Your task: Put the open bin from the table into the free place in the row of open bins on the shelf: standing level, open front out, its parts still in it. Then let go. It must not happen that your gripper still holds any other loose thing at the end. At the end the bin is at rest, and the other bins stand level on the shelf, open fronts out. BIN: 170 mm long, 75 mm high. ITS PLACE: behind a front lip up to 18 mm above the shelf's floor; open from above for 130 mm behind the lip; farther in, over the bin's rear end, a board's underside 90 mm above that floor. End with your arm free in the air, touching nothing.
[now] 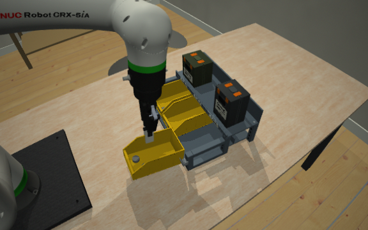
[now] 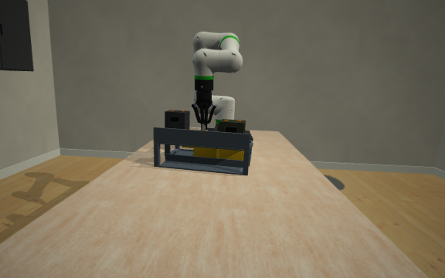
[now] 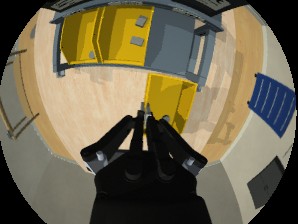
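The yellow open bin stands level on or just above the table, right in front of the grey shelf. Its open front points away from the shelf, and a small grey part lies inside near that front. My gripper points straight down and is shut on the bin's far side wall about midway along it. The wrist view shows the fingers pinched on the wall's edge of the bin. The free place lies just behind the bin, at the near end of the row.
Two yellow bins stand in the shelf row beside the free place. Two dark boxes stand on the shelf's upper board. The black base plate lies at the left. The table edge runs close to the right.
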You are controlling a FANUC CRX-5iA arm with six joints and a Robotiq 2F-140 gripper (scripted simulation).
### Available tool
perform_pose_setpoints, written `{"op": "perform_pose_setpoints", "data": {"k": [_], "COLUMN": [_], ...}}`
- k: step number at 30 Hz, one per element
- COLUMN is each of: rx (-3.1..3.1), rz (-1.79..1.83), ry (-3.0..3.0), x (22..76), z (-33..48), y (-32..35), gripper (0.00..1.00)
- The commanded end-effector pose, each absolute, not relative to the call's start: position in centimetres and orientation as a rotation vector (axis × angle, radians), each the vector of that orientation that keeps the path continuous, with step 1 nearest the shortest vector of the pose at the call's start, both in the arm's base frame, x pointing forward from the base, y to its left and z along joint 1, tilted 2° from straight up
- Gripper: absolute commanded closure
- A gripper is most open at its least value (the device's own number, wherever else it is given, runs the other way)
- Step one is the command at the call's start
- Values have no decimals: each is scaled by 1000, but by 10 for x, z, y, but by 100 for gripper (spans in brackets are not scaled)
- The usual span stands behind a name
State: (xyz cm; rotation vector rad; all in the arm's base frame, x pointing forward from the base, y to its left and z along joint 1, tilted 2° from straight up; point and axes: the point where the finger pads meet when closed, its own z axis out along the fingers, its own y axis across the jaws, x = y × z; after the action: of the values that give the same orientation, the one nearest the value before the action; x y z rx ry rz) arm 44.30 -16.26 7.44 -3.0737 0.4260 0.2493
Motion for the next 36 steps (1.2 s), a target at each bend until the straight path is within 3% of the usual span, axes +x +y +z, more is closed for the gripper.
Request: {"op": "perform_pose_setpoints", "data": {"k": [1, 36], "rx": [-3074, -3074], "rz": [249, 249], "ry": [426, 426], "x": [445, 475], "z": [75, 73], "y": [-163, -172], "gripper": [100, 100]}}
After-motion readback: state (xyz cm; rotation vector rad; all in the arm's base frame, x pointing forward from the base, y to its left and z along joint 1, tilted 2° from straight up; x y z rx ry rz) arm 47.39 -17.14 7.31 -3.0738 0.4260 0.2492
